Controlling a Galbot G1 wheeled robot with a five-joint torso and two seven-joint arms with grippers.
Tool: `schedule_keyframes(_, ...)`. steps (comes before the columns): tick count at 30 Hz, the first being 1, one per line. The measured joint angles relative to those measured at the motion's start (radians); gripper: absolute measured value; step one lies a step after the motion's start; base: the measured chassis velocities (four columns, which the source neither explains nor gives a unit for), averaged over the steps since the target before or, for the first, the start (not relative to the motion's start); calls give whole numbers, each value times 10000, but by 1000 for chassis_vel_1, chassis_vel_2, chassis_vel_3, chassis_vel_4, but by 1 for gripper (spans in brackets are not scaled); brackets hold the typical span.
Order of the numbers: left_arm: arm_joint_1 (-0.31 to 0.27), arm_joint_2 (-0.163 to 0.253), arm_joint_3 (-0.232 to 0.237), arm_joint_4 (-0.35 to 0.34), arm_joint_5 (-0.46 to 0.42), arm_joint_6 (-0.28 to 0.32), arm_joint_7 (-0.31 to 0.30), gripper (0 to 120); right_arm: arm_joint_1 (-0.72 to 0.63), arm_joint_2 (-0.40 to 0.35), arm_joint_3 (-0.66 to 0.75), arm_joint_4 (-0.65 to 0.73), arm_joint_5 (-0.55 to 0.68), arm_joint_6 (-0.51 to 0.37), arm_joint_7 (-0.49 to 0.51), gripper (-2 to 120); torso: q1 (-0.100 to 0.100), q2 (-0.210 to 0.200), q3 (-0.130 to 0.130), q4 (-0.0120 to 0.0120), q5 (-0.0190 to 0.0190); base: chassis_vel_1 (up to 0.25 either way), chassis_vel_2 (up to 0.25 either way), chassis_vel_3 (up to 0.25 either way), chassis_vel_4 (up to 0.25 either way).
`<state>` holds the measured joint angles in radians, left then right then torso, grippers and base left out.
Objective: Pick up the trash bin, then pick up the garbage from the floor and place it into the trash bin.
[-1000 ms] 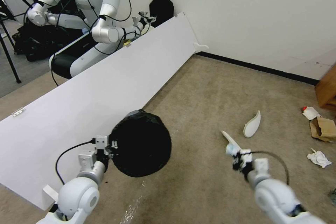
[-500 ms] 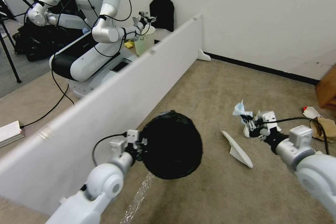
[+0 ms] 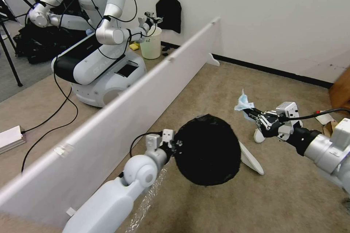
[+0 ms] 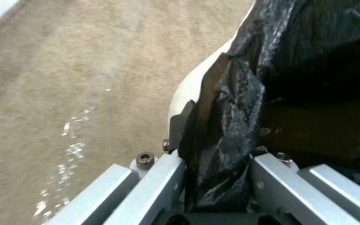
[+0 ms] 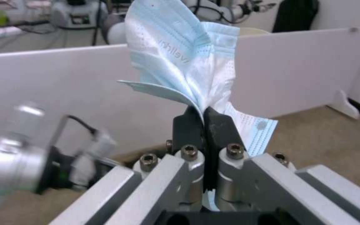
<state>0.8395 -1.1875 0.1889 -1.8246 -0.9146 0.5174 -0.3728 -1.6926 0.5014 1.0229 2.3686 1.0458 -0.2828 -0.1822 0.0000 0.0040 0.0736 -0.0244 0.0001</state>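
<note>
one trash bin (image 3: 206,154) with black liner, one blue face mask (image 3: 242,104), two white slippers (image 3: 251,159), one brown paper bag (image 3: 329,128), one red-white packet (image 3: 323,117), one cream bucket (image 3: 150,43), one white divider board (image 3: 120,116), one other robot (image 3: 94,32)

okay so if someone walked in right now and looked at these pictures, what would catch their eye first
Probably the trash bin, its black bag mouth gaping at the camera, held above the carpet by the left gripper clamped on its rim. Next, the crumpled blue face mask pinched in the right gripper, raised just right of the bin. A white slipper lies on the floor below them.
</note>
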Motion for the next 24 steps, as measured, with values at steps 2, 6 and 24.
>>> schedule_keyframes(2,-69,-101,93,74,-1,0,-11,0,-12,21,-1,22,21,10,-52,0,0,0,0,0,-1,0,0,0,0)
schedule_keyframes(6,-13,-268,218,171,93,-25,-47,0,-12,551,-266,2,-319,10,-301,0,0,0,0,-1,0,0,0,0,0)
schedule_keyframes(24,511,-105,-413,31,421,-120,1,0,-219,731,-510,175,-814,-30,-1551,0,0,0,0,0,-1,0,0,0,0)
